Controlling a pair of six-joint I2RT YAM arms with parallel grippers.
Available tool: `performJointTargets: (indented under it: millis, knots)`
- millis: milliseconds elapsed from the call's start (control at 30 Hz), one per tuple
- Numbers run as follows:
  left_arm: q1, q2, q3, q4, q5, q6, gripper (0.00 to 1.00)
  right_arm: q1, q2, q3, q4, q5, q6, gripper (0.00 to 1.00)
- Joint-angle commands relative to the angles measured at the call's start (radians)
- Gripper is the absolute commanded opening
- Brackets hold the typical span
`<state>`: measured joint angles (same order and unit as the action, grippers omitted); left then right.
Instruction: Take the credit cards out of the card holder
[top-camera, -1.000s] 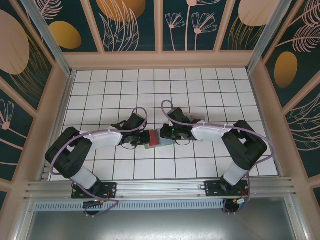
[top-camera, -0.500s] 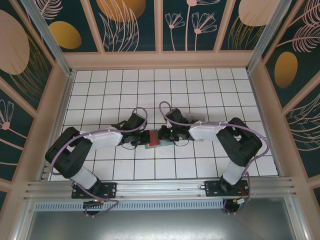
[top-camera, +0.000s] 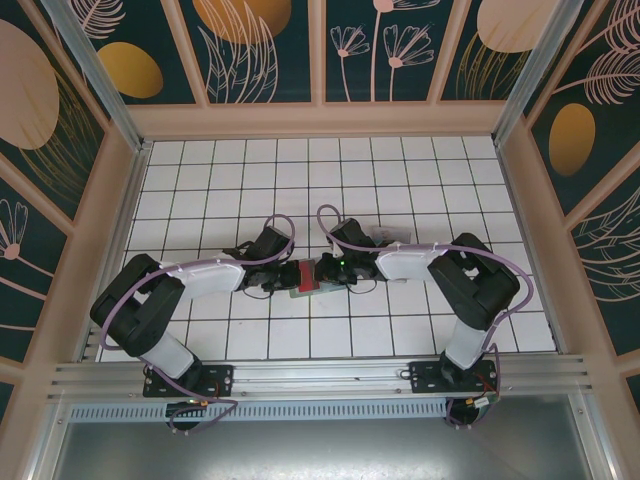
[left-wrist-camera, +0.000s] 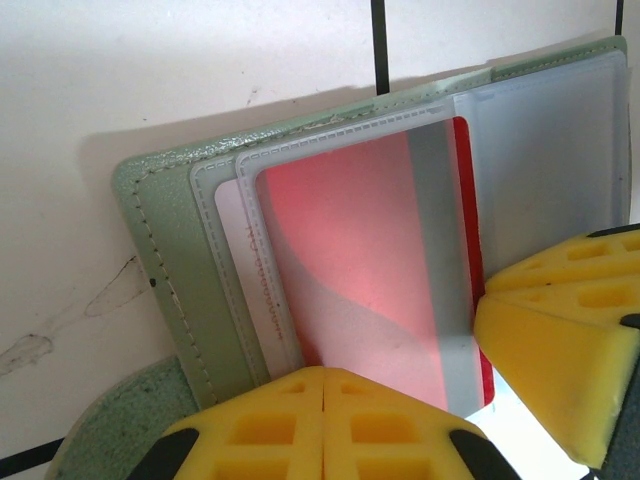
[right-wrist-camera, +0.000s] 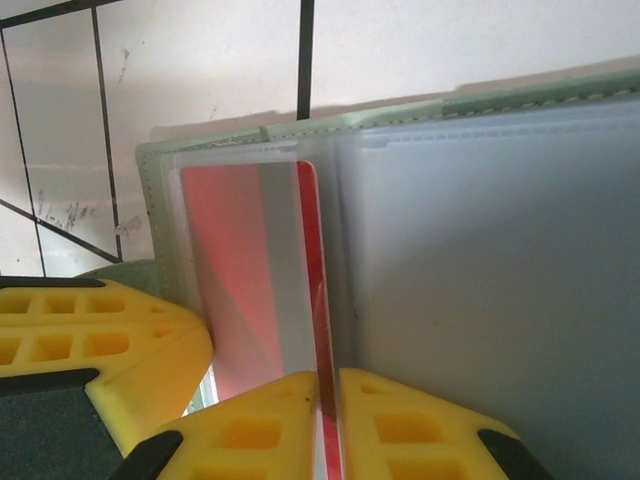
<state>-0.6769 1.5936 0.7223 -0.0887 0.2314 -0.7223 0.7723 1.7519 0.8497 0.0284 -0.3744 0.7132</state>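
Note:
The sage-green card holder lies open on the white tiles between both arms. A red credit card with a pale grey stripe sits in its clear pocket, its right edge sticking out. My left gripper is shut, its yellow tips resting on the holder's near edge. My right gripper is shut on the red card's edge, at the holder's fold. The holder's other half shows only cloudy clear pockets.
White tiled floor with dark grid lines stretches behind the holder, fenced by beige-framed dark teal walls with printed flowers. A rounded grey-green textured piece lies by the holder's near corner. Both arms bend inward and meet at the middle.
The right arm has shifted a little to the left, its elbow folding in. The left arm and the holder have stayed put.

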Motion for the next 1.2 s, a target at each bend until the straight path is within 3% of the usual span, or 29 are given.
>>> performJointTargets:
  millis: [0,167,933,1000,1167]
  knots:
    - [-0.009,0.023,-0.007,-0.014,0.006,0.003,0.09,0.007,0.020,0.004,0.031,-0.037,0.003,0.14]
    - [-0.009,0.021,-0.008,-0.014,0.006,0.003,0.09,0.000,0.014,-0.007,0.036,-0.038,0.008,0.00]
    - [-0.009,0.011,-0.022,-0.037,-0.015,0.009,0.06,-0.050,-0.045,-0.060,0.040,-0.048,0.001,0.00]
    - [-0.009,0.012,-0.021,-0.034,-0.012,0.009,0.06,-0.050,-0.042,-0.059,0.043,-0.053,0.003,0.08]
    - [-0.010,0.016,-0.013,-0.036,-0.010,0.010,0.06,-0.050,-0.037,-0.059,0.054,-0.064,0.003,0.11]
